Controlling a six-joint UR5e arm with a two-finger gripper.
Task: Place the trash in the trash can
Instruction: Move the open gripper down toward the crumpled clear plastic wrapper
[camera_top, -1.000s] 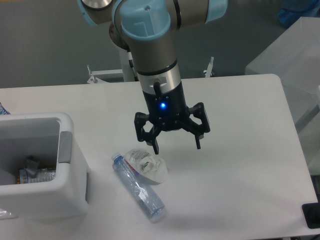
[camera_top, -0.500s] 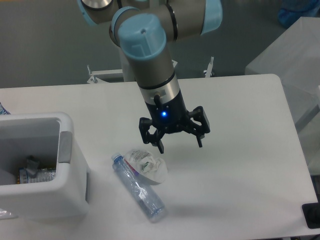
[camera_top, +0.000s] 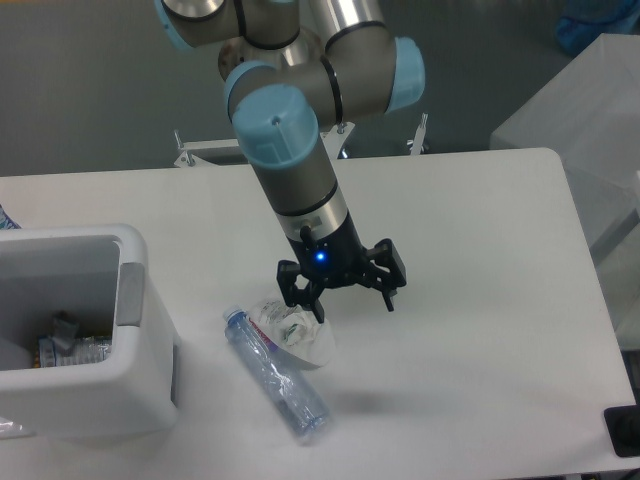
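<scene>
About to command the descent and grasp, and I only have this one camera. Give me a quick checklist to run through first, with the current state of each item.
1. Gripper open: ok, the jaws stand apart.
2. Gripper empty: ok, nothing between the fingers.
3. Gripper centred over the wrinkly wad: cannot tell; one fingertip overlaps the wad's top edge in this view, the other is over bare table, and height is not readable from one camera.
4. Water bottle clear of the grasp: not ok, it lies against the wad's left side and may get nudged.
5. Trash can open and unobstructed: ok, its top is open and some items already lie inside.
</scene>
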